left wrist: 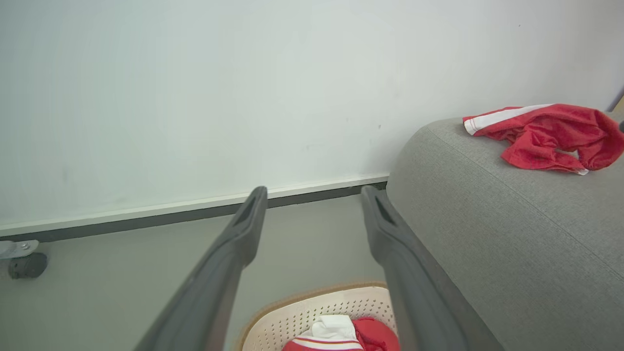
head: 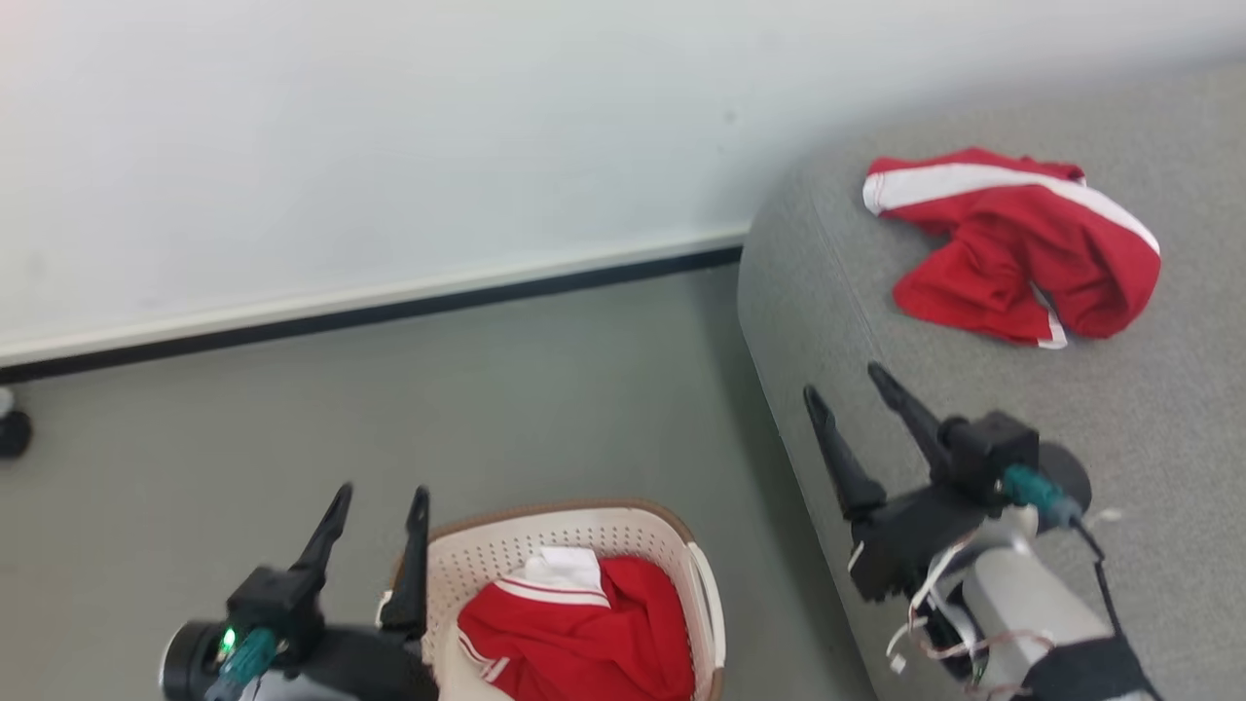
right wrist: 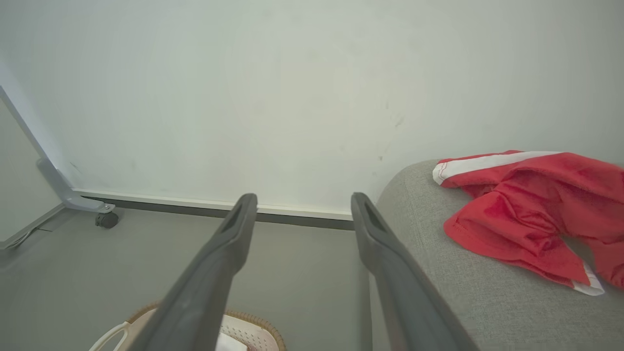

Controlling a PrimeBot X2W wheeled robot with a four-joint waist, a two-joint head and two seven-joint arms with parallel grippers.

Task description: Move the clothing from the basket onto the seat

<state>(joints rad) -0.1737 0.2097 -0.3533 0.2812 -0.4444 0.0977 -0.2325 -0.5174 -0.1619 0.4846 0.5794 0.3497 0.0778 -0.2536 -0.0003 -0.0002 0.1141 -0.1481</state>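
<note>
Down at the lower left of the head view, the left gripper (head: 381, 495) sits low over the floor (head: 487, 389), fingers pointing ahead at the wall (head: 389, 127), jaws open a fair way with nothing between them. The right gripper (head: 842, 382) is up over the front edge of the seat (head: 1149, 438), pale forearm behind it, fingers angled ahead and a bit leftward, jaws spread about the same and empty too

One red garment (head: 1012, 248) with a white stripe lies crumpled on the seat, ahead of the right jaws and off to their right, well apart from the tips. The second garment (head: 584, 633), red with white trim, is bunched inside the basket (head: 574, 531), which stands on the floor just right of the left jaws, brown rim right by the right finger. Can't tell if they touch

Seat is light grey fabric with a rounded corner and a seam. Floor is plain grey, the wall is white with a pale and dark baseboard (head: 389, 302), and a small black caster (head: 14, 433) sits far out to the left of the left jaws
</note>
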